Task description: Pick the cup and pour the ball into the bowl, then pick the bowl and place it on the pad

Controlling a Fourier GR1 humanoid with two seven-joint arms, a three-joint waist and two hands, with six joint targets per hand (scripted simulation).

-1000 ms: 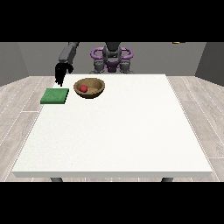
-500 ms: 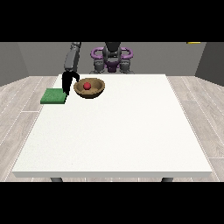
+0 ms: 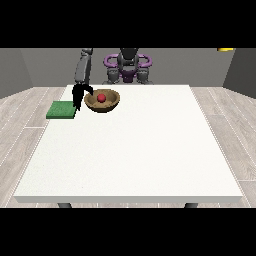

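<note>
Bowl [image 3: 102, 101] with red ball [image 3: 101, 97] just at 3 o'clock of hand [image 3: 78, 95] at view's left, fingers pointing down, spread unclear, green pad [image 3: 61, 110] at its 8 o'clock, white worktop [image 3: 130, 150]

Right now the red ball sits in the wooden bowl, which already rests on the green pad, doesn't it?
Not quite: the front view shows the red ball in the wooden bowl, but the bowl stands on the white table, beside the green pad.

The robot hand [image 3: 78, 95] at the view's left was too small to show how its fingers lay against the bowl [image 3: 102, 101].
</note>
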